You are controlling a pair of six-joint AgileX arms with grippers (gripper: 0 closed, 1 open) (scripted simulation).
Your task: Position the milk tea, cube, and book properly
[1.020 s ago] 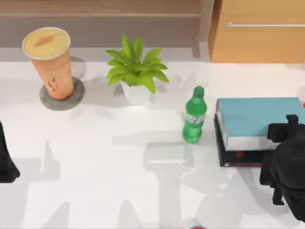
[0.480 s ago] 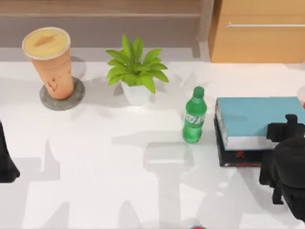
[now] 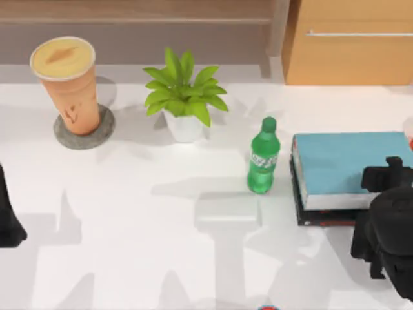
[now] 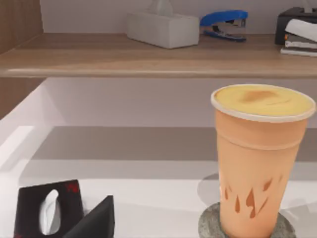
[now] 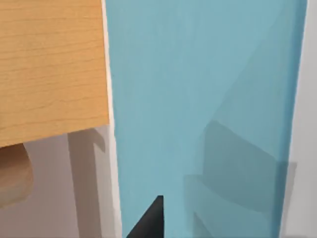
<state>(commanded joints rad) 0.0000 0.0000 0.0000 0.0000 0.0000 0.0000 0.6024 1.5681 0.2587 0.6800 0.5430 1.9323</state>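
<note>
— Orange-brown, that tall tapered milk tea cup [image 3: 64, 84] with the creamy yellow top: where is it standing?

— Upright on a round grey stone coaster [image 3: 84, 129], near the desk's [image 3: 161, 258] back left corner. The left wrist view has it [image 4: 260, 158] on that coaster [image 4: 210, 225] too, below a wooden shelf [image 4: 148, 57].

— And the thick light-blue book [image 3: 348, 161] with white page edges?

— Flat at the right edge, stacked on a thin black book [image 3: 322, 214]. A green plastic bottle [image 3: 262, 165] stands just beside the stack, with a leafy potted plant [image 3: 184, 97] further back.

— The arms?

— My right gripper [image 3: 387, 177] hangs over the blue book's right end; my left gripper [image 3: 8, 223] sits at the left edge. I cannot tell how either one's jaws stand.
</note>
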